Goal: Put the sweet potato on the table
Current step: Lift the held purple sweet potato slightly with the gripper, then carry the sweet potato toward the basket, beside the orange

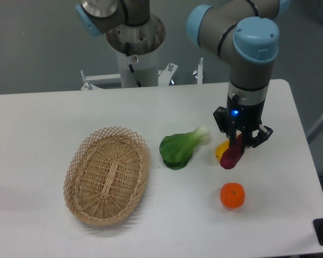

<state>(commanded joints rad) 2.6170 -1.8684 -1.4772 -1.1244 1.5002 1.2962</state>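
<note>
round orange fruit [232,195]: nearest, right of centre
slim dark purple-magenta sweet potato [232,155]: just beyond it, over white smooth table [43,113]
two-finger gripper [240,141]: pinching sweet potato
oval woven wicker basket [106,176]: left

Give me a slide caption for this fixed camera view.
Claw holding sweet potato high over white table, between bok choy and orange.

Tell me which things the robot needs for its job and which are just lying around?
For the job:
- sweet potato, held in the pincer
- table, where it goes

Just lying around:
- wicker basket
- green leafy vegetable
- orange
- yellow vegetable, mostly hidden behind the sweet potato
</note>
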